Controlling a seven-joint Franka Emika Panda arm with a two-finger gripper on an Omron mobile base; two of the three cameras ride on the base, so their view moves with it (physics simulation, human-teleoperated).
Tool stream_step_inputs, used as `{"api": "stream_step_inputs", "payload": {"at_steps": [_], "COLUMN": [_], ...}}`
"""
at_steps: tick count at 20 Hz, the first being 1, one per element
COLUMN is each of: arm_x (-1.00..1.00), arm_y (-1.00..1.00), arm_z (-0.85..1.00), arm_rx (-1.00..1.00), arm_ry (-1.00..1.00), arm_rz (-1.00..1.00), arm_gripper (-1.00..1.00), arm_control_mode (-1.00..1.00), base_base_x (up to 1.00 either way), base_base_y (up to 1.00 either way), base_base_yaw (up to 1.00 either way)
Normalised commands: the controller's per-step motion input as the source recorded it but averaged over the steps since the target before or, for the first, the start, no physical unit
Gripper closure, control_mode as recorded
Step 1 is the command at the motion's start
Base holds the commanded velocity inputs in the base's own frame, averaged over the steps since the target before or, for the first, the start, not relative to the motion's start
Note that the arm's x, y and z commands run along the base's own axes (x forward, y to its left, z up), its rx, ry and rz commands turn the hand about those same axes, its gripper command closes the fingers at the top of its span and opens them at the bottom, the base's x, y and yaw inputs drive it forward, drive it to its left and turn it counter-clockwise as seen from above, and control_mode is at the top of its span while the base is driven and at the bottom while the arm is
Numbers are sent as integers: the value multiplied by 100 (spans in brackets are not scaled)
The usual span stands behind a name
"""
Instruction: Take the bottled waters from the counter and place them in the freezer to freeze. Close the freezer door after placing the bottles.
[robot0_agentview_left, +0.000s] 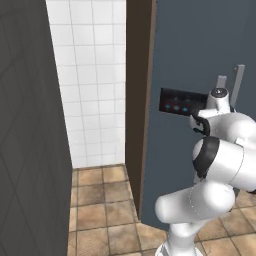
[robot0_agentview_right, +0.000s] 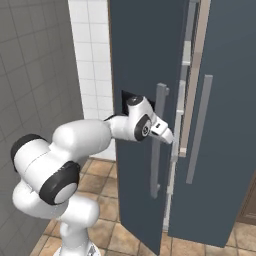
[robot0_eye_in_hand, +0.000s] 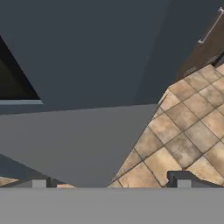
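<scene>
Nearest: gripper (robot0_agentview_right: 167, 134) at the vertical bar handle (robot0_agentview_right: 157, 140) of the freezer door (robot0_agentview_right: 140, 60), fingers spread wide, nothing between them. In the hand view the two finger tips (robot0_eye_in_hand: 183, 180) sit well apart at the bottom edge, with the door's flat blue-grey face above them and tan floor tiles (robot0_eye_in_hand: 183, 131) beyond.

Door stands slightly ajar; a pale strip of inner shelving shows in the gap against the neighbouring door (robot0_agentview_right: 220, 125). Dark control panel (robot0_agentview_left: 182, 102) sits just behind the wrist in the left base view.

Judgement: the step in hand looks like closing the door. To do it well, bring the fingers around the bar at mid-height, close squarely, then pull along the door's arc rather than straight back, so the bar does not slip out.

Farther: white tiled wall (robot0_agentview_left: 92, 75).

Hard to tell: whether a finger touches the bar. The freezer's interior is mostly hidden. Bottled waters and counter are outside these frames, so their position cannot be stated.
</scene>
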Motion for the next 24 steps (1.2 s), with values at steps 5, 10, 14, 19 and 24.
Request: {"api": "stream_step_inputs", "payload": {"at_steps": [5,10,14,19,24], "arm_x": [19,41,52,39,46], "arm_y": [-2,0,-3,-1,-16], "arm_z": [0,0,0,0,0], "arm_rx": [2,0,0,0,1], "arm_ry": [-15,-7,0,1,0], "arm_rz": [8,7,5,1,6], "arm_gripper": [-100,-100,-100,-100,-100], "arm_control_mode": [-100,-100,-100,-100,-100], "base_base_x": [0,0,0,0,0], "base_base_y": [0,0,0,0,0], "base_base_yaw": [0,0,0,0,0]}}
